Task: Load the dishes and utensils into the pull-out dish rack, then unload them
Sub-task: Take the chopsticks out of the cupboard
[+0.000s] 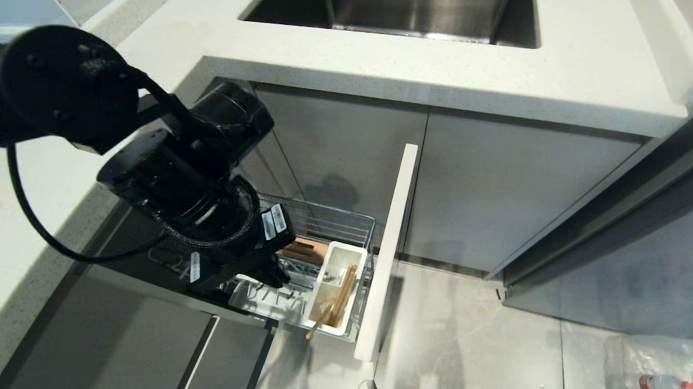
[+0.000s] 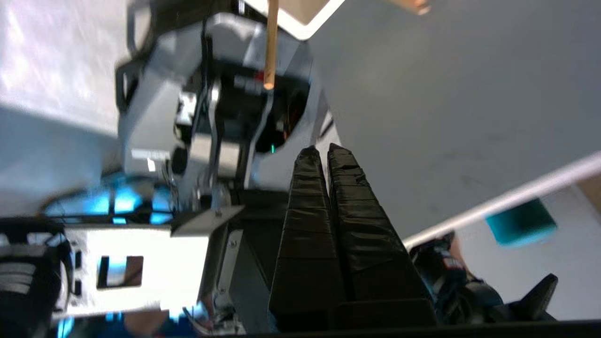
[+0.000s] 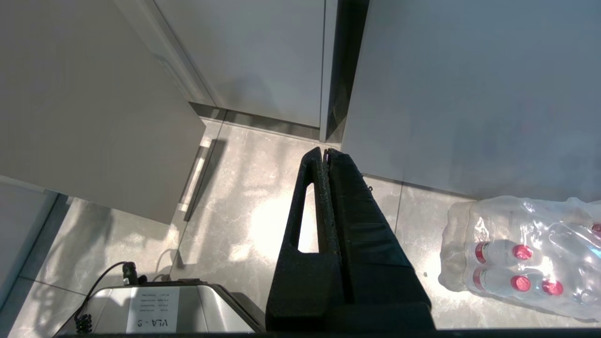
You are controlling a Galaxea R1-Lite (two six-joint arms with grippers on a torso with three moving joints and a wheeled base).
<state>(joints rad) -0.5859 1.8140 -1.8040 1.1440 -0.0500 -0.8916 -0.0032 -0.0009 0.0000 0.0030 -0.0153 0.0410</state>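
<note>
Reaching our left tool down over the rack, we have it pressed shut and empty, and that is the risk: lowered this way it could knock the chopsticks or catch the chrome wires instead of grasping anything. The chopsticks are thin pale wood, leaning slantwise in the white caddy at the rack's front, just behind the tall panel. Our right tool is also shut, empty, hanging above the floor.
</note>
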